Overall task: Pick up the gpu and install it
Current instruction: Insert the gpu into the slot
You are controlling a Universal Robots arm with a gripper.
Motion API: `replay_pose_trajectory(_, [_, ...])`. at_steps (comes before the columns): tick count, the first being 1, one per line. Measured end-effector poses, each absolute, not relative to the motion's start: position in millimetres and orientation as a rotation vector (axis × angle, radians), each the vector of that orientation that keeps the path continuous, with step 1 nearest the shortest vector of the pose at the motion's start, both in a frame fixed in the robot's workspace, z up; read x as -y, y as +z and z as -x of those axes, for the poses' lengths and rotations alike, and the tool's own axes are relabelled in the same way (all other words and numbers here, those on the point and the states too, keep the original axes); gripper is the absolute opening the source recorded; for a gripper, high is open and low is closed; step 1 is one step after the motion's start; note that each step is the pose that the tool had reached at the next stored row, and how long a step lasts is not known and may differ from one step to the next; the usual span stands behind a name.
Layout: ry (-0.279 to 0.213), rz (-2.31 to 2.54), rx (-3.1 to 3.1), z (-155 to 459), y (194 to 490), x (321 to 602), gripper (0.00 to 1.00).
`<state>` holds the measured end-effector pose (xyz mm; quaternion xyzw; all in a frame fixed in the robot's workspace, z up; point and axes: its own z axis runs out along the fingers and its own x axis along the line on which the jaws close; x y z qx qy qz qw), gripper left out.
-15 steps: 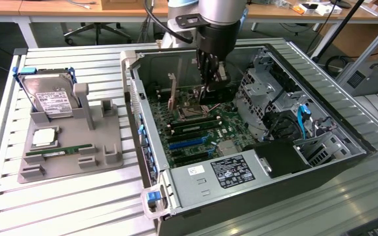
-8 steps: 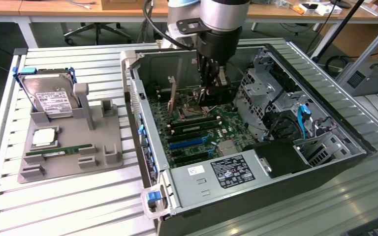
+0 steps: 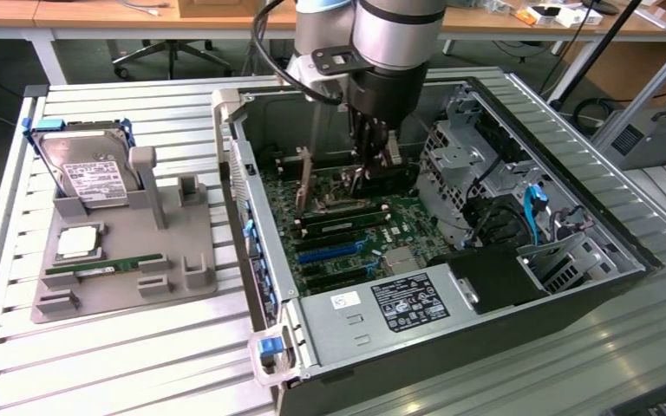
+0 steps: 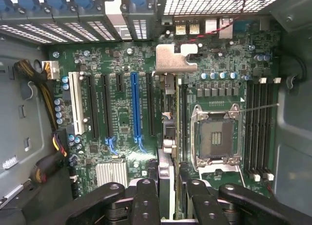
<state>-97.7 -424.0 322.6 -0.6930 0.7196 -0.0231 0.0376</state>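
Observation:
My gripper (image 4: 170, 186) is shut on the gpu (image 4: 170, 57) inside the open computer case (image 3: 235, 156). In the wrist view the card is edge-on, a thin board running away from my fingers (image 4: 146, 196) to its silver bracket near the case's rear slots. It stands upright over the motherboard (image 4: 122, 122), in line with a black slot between the blue slot (image 4: 136, 105) and the CPU socket (image 4: 217, 135). Whether it touches the slot I cannot tell. In the exterior view my gripper (image 3: 368, 169) reaches down into the case, over the board's far end.
On a grey fixture (image 3: 188, 269) at the exterior view's left sit a silver hard drive (image 3: 90, 173), a CPU (image 3: 79, 243) and a green RAM stick (image 3: 107, 264). The power supply (image 3: 391, 303), drive cage (image 3: 472, 165) and cables (image 4: 44, 93) crowd the case.

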Motion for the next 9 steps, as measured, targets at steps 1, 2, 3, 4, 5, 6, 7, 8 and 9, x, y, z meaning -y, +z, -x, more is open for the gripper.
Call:
replay_pose_trajectory(1, [-0.071,2.127,-2.208,97.8,322.0,425.3,0.27])
replay_pose_trajectory(2, [-0.071,2.126,-2.208,98.1,321.1,427.1,0.27])
replay_pose_trajectory(3, [-0.071,2.126,-2.208,98.4,320.5,428.4,0.27])
replay_pose_trajectory(4, [-0.071,2.127,-2.208,98.7,319.7,430.2,0.27])
replay_pose_trajectory(5, [-0.071,2.127,-2.208,98.9,319.1,431.6,0.27])
replay_pose_trajectory(6, [-0.071,2.127,-2.208,99.2,318.3,433.2,0.27])
replay_pose_trajectory(7, [-0.071,2.127,-2.208,99.4,317.8,434.5,0.27])
replay_pose_trajectory(8, [-0.071,2.126,-2.208,99.7,317.0,436.0,0.27])
replay_pose_trajectory(9, [-0.071,2.126,-2.208,100.0,316.5,437.1,0.27])
